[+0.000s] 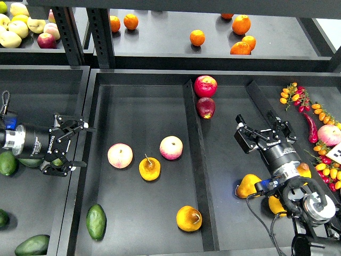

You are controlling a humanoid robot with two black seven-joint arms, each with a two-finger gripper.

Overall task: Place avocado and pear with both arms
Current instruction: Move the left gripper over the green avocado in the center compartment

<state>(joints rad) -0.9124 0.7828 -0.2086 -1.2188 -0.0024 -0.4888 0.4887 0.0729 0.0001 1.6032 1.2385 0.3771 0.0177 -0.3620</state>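
Note:
The dark green avocado (96,221) lies at the front left of the middle tray (138,101). The plump yellow-orange pear (189,218) lies at the front right of the same tray, by the divider. My left gripper (79,146) is open and empty. It points right over the left bin's right wall, well behind the avocado. My right gripper (264,129) is open and empty. It hovers over the right compartment, right of and behind the pear.
Two pink apples (120,156) (171,148) and an orange pear with a long stem (149,168) lie mid-tray. Two red apples (205,85) sit by the divider (196,160). More pears (248,185) lie by my right arm. Avocados (6,162) fill the left bin.

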